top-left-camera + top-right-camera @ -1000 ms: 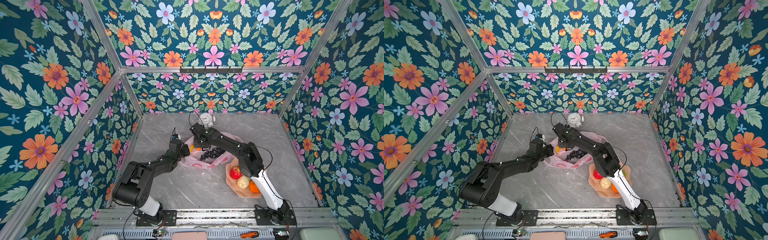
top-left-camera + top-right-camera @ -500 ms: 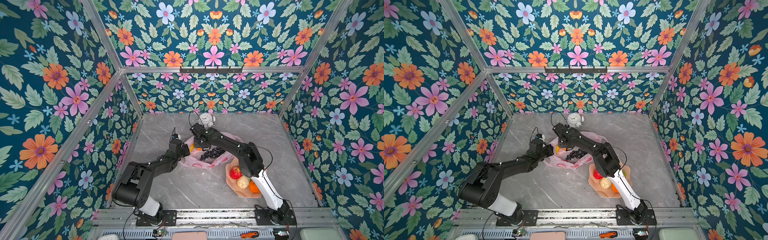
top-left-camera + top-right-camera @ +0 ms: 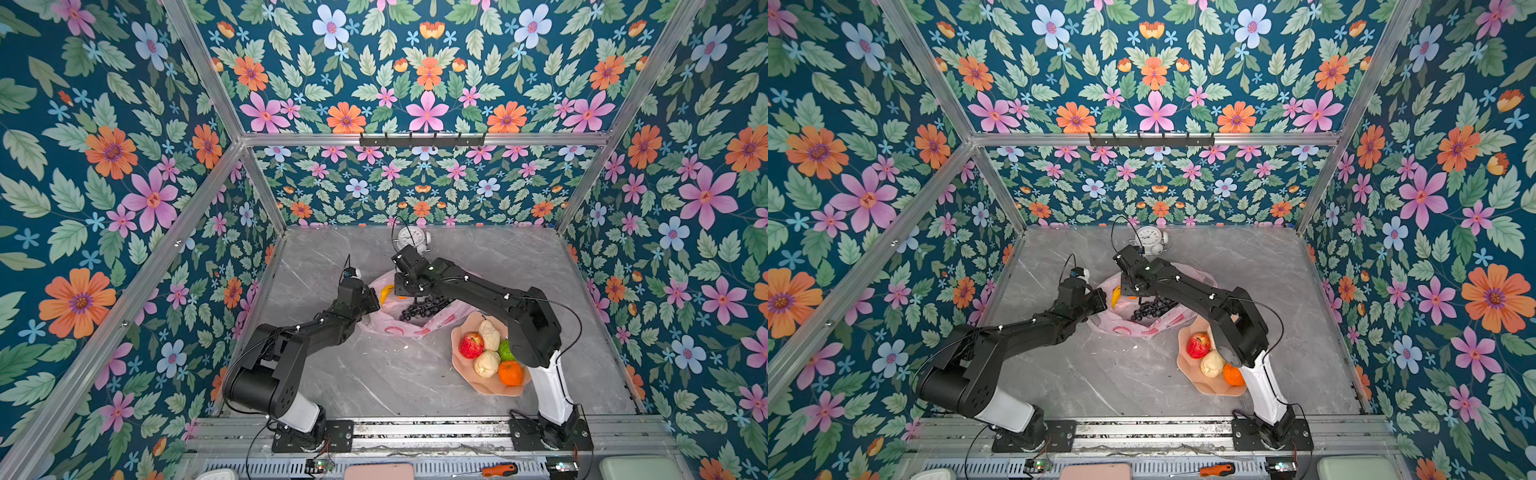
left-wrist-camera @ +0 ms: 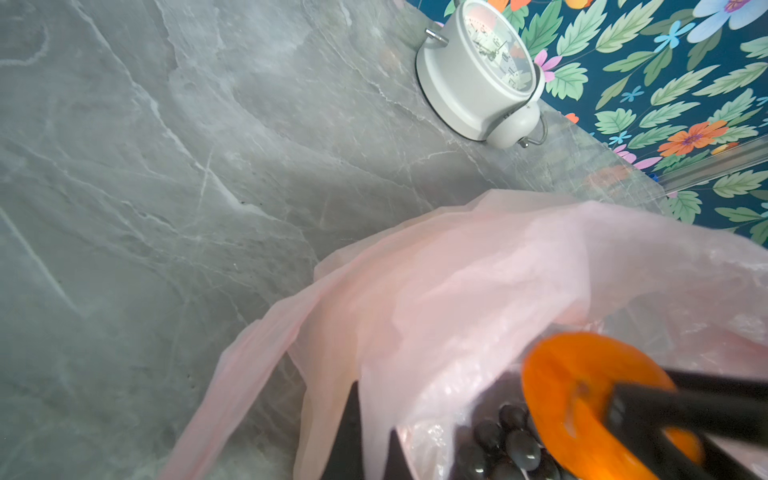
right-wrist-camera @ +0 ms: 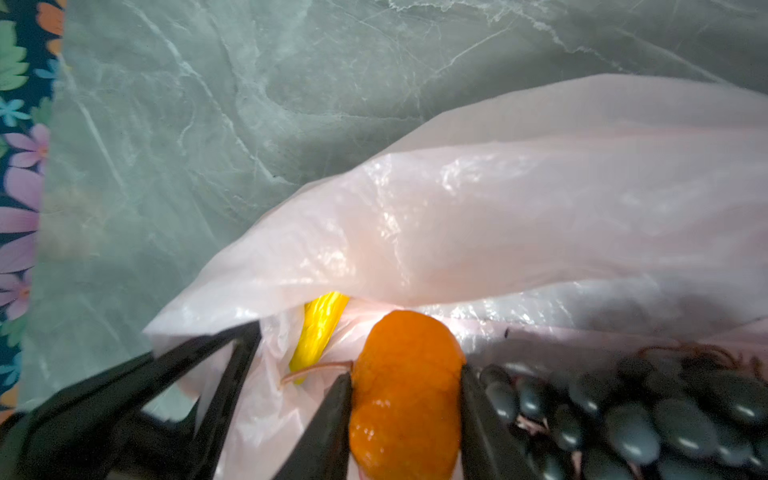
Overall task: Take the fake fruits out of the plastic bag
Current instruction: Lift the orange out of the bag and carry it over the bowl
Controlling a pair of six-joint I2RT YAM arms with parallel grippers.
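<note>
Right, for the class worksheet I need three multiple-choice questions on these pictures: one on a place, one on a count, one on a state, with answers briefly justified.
1. Where does the white round alarm clock stand?
A. at the table's front edge
B. at the back of the grey marble table, by the wall
C. on the left arm

2. How many plastic fruits show on the peach scalloped dish?
A. three
B. five
C. eight

3. What is the right hand doing?
A. closed on the glossy orange plastic fruit inside the translucent pink plastic bag
B. hanging open over the table
C. gripping a screwdriver

Answers: B, it sits by the flowered back wall; B, five separate fruits show in a top view; A, its jaws press both sides of the fruit.
</note>
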